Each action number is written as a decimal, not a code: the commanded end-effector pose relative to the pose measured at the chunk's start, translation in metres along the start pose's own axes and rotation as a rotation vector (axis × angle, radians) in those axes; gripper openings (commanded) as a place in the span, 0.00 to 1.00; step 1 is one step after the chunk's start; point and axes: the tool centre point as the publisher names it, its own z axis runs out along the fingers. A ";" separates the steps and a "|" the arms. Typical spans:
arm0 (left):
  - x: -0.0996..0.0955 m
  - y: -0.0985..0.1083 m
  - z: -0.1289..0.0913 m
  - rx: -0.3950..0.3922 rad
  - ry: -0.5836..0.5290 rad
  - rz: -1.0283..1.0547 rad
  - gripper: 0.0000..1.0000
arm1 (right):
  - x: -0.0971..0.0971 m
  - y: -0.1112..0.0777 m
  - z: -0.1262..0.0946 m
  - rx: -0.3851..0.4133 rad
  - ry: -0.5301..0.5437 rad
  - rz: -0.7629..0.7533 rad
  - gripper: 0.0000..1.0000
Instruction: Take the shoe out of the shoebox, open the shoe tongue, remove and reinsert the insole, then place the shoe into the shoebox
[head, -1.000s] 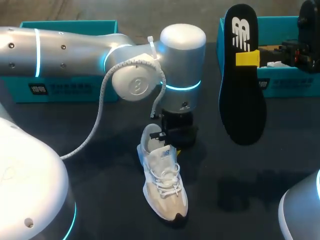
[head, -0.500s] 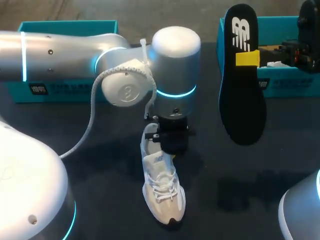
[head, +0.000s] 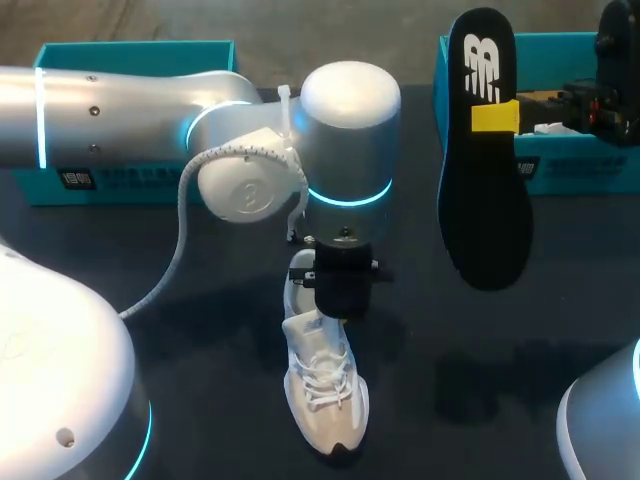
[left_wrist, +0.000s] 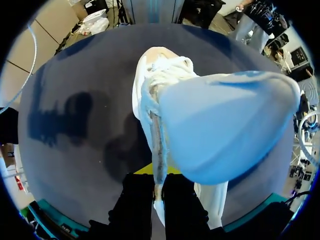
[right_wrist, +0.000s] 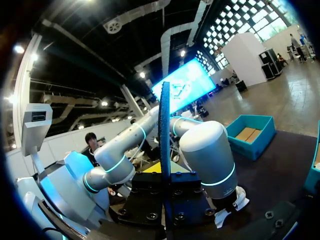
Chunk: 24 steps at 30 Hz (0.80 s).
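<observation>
Shoe (head: 323, 385) lies on the dark table (head: 480, 400) about midway between the left and right edges, nearer the near edge; toe points to the near edge, heel to the far edge, under the left arm's wrist. It is a white and cream sneaker with white laces and a dark patch of sole at the toe tip. In the left wrist view the tongue (left_wrist: 225, 125) is lifted off the shoe (left_wrist: 141, 100) and looms as a broad, pale blue-white flap, its edge running down into the left gripper (left_wrist: 158, 182). The black fingers stand nearly together and pinch that edge from both sides. Insole (head: 483, 160) is out of the shoe, black with a white mark at its upper end. It hangs upright in the air over the far right part of the table, in front of the teal shoebox (head: 575, 170) at the far right corner. The right gripper (right_wrist: 165, 192) is clamped on it, seen edge-on between the fingers, with a yellow tip pressed on its face. A second teal box (head: 130, 180) sits along the far left edge. Against one second ago, the left wrist has shifted a little toward the left edge. The shoe now lies straighter, its tan toe panels still showing and its toe slightly nearer the near edge. Insole and right gripper are unchanged.
</observation>
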 end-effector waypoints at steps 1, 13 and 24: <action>0.006 -0.002 -0.004 -0.004 -0.012 0.013 0.00 | -0.001 0.001 0.002 0.003 0.000 0.002 0.00; 0.004 -0.002 0.003 -0.018 -0.031 0.067 0.00 | -0.001 0.001 0.002 0.003 0.000 0.002 0.00; -0.005 0.000 0.007 -0.024 -0.037 0.089 0.00 | -0.001 0.001 0.002 0.003 0.000 0.002 0.00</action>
